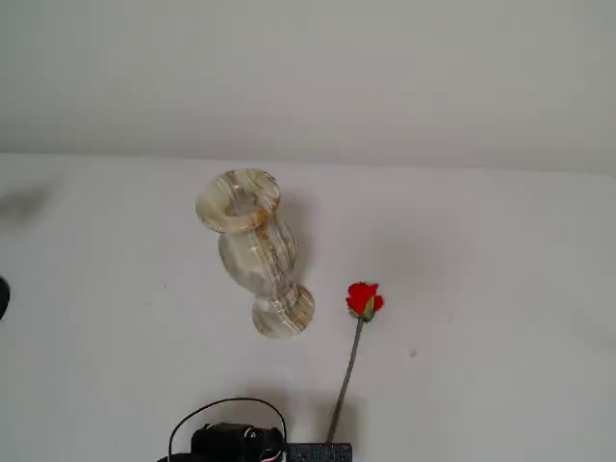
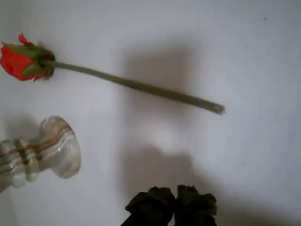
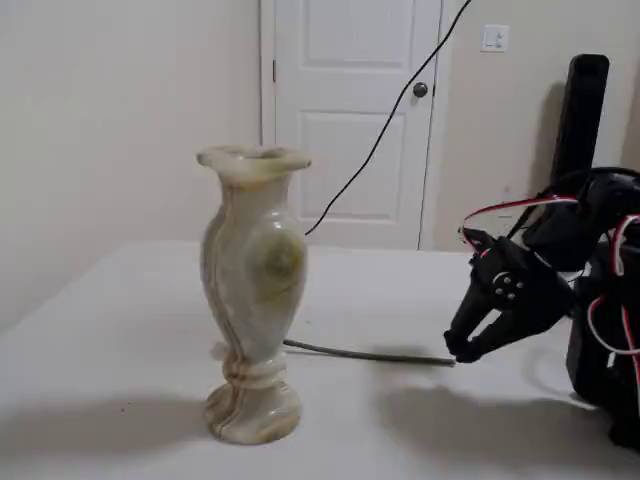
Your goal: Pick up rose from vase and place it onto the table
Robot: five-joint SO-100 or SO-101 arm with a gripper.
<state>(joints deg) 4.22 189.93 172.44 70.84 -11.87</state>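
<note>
1. We find the rose (image 2: 23, 61) lying flat on the table (image 1: 500, 289), outside the vase (image 3: 250, 300). Its stem runs away from the bloom, and its cut end points toward the hand (image 3: 460, 350).
2. The vase stands upright on its foot, just beside the bloom in the wrist view, not touching it. Its mouth holds nothing we can see.
3. In the wrist view the fingertips of the hand sit pressed together at the lower edge, with bare table between them and the stem; they pinch nothing.
4. In a fixed view from the side the hand hangs low near the stem's cut end. We cannot tell from that angle whether it touches the stem.
5. The rose rests unsupported on the table, and the hand stands clear of it, well placed to draw back without disturbing flower or vase.
</note>
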